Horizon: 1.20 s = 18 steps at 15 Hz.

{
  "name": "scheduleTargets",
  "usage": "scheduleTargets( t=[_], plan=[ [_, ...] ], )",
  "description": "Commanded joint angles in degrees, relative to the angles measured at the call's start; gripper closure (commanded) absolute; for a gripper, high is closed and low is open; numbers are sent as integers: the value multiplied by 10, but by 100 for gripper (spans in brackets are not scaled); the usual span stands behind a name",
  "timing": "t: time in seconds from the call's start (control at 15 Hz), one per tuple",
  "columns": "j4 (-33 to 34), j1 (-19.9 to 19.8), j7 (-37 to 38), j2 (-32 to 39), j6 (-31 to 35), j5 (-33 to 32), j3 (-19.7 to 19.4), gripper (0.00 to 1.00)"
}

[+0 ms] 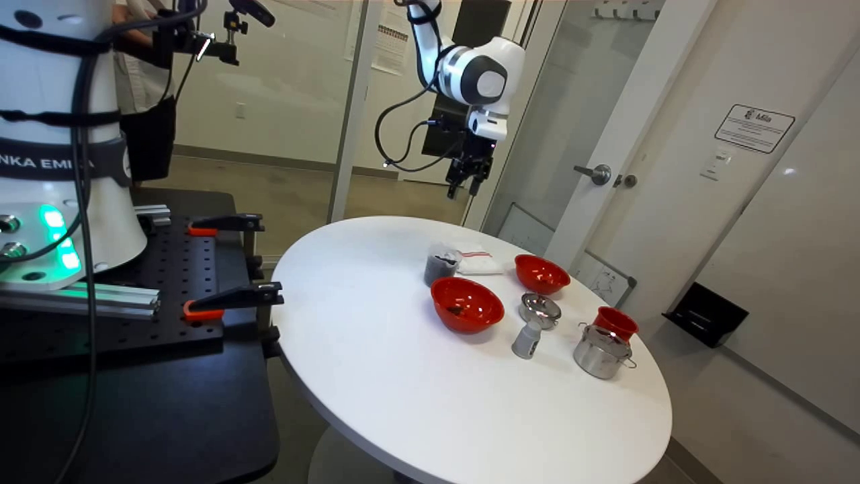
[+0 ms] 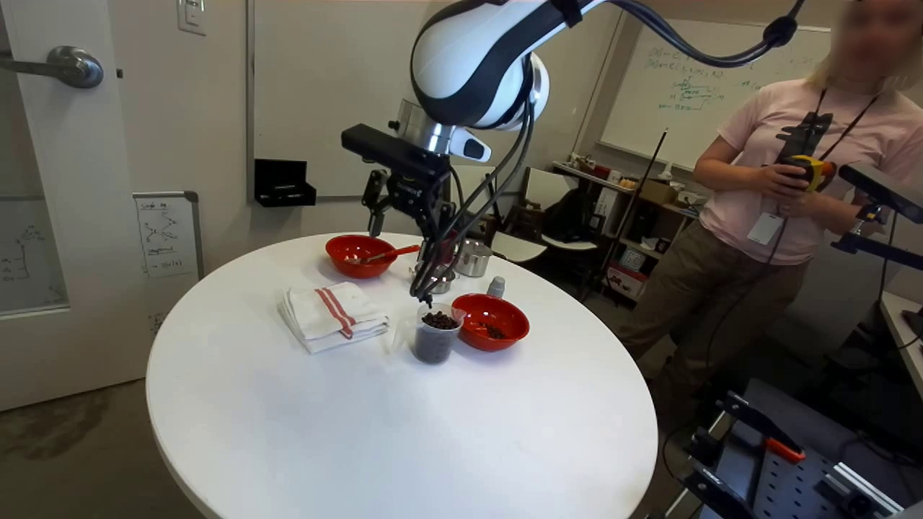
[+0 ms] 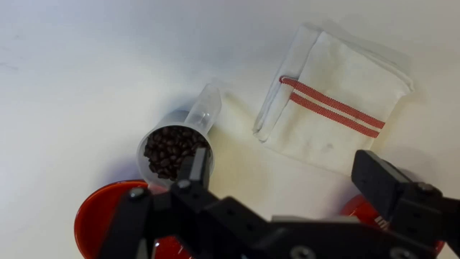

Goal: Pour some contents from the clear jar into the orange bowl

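The clear jar [image 1: 440, 270] is a see-through jug with a handle, holding dark beans. It stands upright on the white table in both exterior views [image 2: 434, 344] and shows from above in the wrist view [image 3: 171, 149]. The orange bowl [image 1: 468, 304] looks orange-red and stands right beside the jar, with a few dark beans inside [image 2: 497, 317]. It is partly hidden by my gripper in the wrist view [image 3: 94, 212]. My gripper [image 3: 281, 162] is open and empty, high above the table [image 1: 462, 189]. In the wrist view one finger overlaps the jar's edge; the jar is not held.
A folded white towel with red stripes [image 3: 330, 100] lies near the jar. A second red bowl [image 2: 357, 258] holds a red-handled utensil. A metal bowl [image 1: 540, 310], a grey shaker [image 1: 527, 340], a metal pot [image 1: 600, 355] and a red cup [image 1: 617, 323] stand beyond.
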Motion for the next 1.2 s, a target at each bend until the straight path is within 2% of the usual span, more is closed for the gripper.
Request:
scheduleTargets(
  t=[0.0, 0.2, 0.33, 0.53, 0.73, 1.13],
  plan=[
    [50, 18, 96, 41, -20, 19, -22, 0],
    [46, 27, 183, 50, -22, 15, -37, 0],
    [51, 20, 210, 63, -35, 18, -32, 0],
    [68, -1, 209, 84, -72, 34, -9, 0],
    [77, -12, 203, 104, -95, 49, -2, 0],
    [78, -30, 197, 128, -97, 74, 7, 0]
  ],
)
